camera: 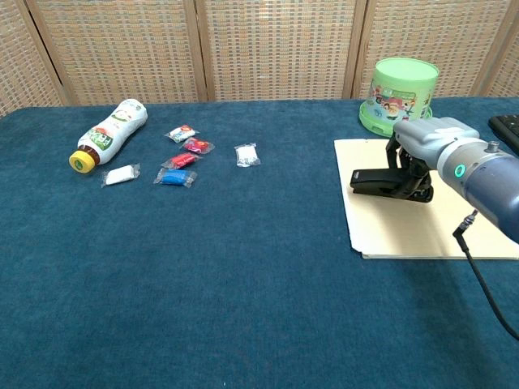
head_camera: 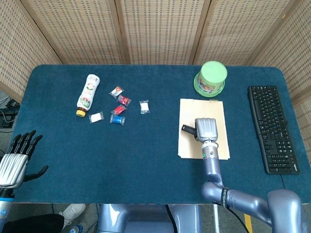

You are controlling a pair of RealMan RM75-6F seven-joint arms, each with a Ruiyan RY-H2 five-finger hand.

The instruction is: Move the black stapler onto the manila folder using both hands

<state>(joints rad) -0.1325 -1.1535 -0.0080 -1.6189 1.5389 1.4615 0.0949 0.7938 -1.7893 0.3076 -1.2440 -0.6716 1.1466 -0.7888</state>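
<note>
Black stapler (camera: 389, 183) on manila folder (camera: 405, 231), right hand (camera: 422, 146) fingers (camera: 415, 168) curled gripping it.

The right robot hand (camera: 422, 150) has a smooth silver-grey back and black fingers (camera: 405, 166). Its wrist is a round grey tube with a small green light on it. A thin black cable hangs from the wrist. The arm is shiny blue-grey, with a dark ring at one joint. The left robot hand (head_camera: 17, 158) has a silver back and black fingers (head_camera: 26, 141) too.
</note>
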